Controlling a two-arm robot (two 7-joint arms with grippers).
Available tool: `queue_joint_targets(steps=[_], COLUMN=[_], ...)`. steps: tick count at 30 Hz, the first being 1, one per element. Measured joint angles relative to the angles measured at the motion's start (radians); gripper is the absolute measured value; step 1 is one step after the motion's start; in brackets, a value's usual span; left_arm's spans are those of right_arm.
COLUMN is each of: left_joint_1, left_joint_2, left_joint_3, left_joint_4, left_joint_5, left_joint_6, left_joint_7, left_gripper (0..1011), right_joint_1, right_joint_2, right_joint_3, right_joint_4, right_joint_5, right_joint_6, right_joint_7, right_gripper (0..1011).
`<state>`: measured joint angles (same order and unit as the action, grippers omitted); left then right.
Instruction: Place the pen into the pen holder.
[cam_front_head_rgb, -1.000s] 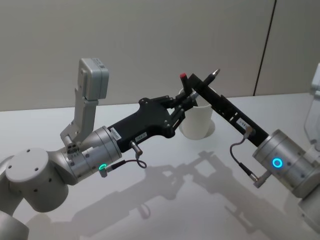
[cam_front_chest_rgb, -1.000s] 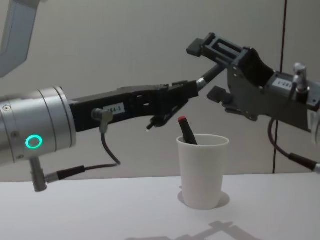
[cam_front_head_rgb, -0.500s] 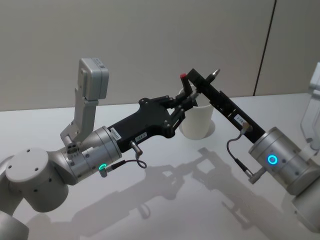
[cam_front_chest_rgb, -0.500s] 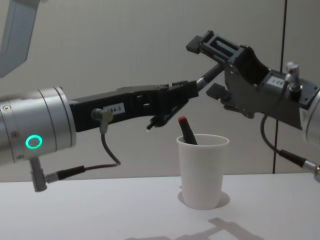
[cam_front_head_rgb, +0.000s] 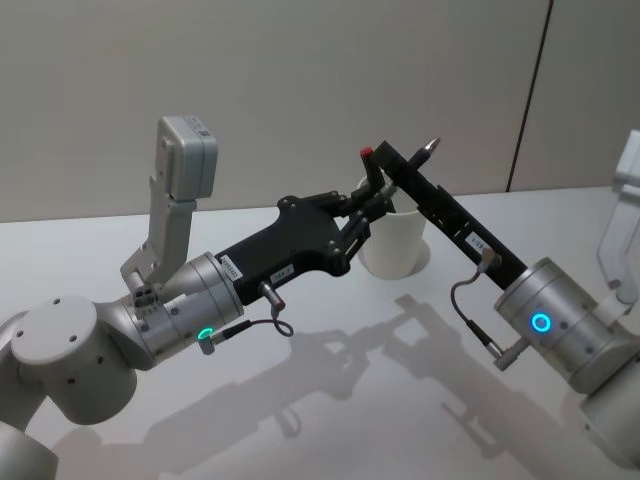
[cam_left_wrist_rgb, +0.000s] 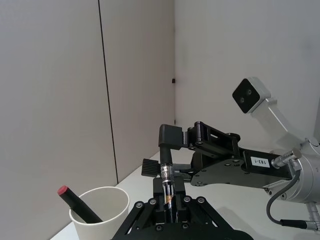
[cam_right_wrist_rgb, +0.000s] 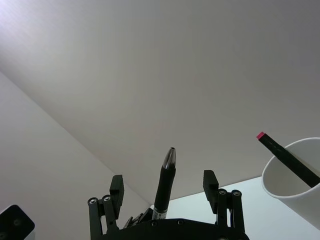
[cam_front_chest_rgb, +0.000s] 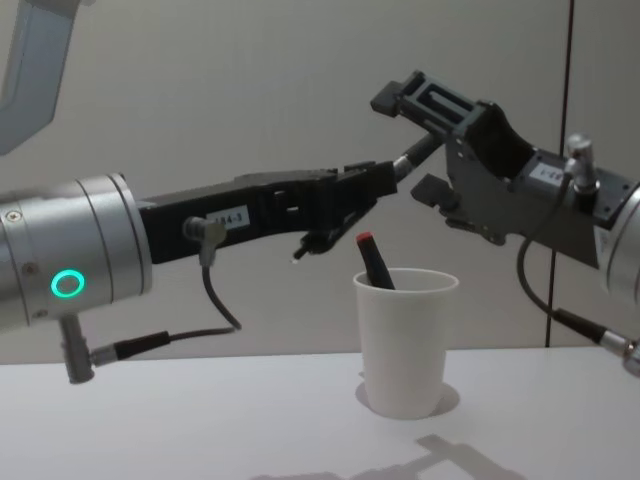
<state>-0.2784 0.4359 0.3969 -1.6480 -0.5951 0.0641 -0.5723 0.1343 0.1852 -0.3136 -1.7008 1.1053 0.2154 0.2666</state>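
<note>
My left gripper (cam_front_head_rgb: 378, 196) is shut on the pen (cam_left_wrist_rgb: 167, 192), holding it in the air just above the pen holder (cam_front_head_rgb: 395, 242), a white paper cup (cam_front_chest_rgb: 405, 340). The pen's metal tip (cam_right_wrist_rgb: 170, 156) points up and away from the cup. My right gripper (cam_right_wrist_rgb: 163, 182) is open, and its fingers (cam_right_wrist_rgb: 116, 186) stand apart on either side of the pen's tip end without touching it. From the chest view the right gripper (cam_front_chest_rgb: 410, 145) meets the left gripper (cam_front_chest_rgb: 385, 178) above the cup.
A black marker with a red cap (cam_front_chest_rgb: 372, 260) leans inside the cup, its end sticking out over the rim. The white table (cam_front_head_rgb: 330, 400) spreads around the cup. A plain wall stands behind.
The right arm has shifted slightly toward the left gripper, sliding its open fingers a little further along the pen. The left arm, pen and cup have not moved.
</note>
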Motion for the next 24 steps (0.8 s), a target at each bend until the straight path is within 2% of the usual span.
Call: queue_joint_targets(steps=[17,23,24], left_joint_1=[0.000,0.000,0.000], left_joint_2=[0.000,0.000,0.000], left_joint_3=[0.000,0.000,0.000], left_joint_4=[0.000,0.000,0.000], left_joint_5=[0.000,0.000,0.000], left_joint_6=[0.000,0.000,0.000], left_joint_7=[0.000,0.000,0.000], left_gripper=[121,121,121], right_joint_1=[0.001,0.002,0.002], right_joint_2=[0.002,0.001,0.001], right_joint_3=[-0.008,-0.010,-0.010], right_joint_4=[0.005,0.007,0.007], right_joint_5=[0.007,0.008,0.008], right_joint_6=[-0.025,-0.031,-0.032], right_joint_7=[-0.013,-0.016,-0.016], right_gripper=[1001,871,823])
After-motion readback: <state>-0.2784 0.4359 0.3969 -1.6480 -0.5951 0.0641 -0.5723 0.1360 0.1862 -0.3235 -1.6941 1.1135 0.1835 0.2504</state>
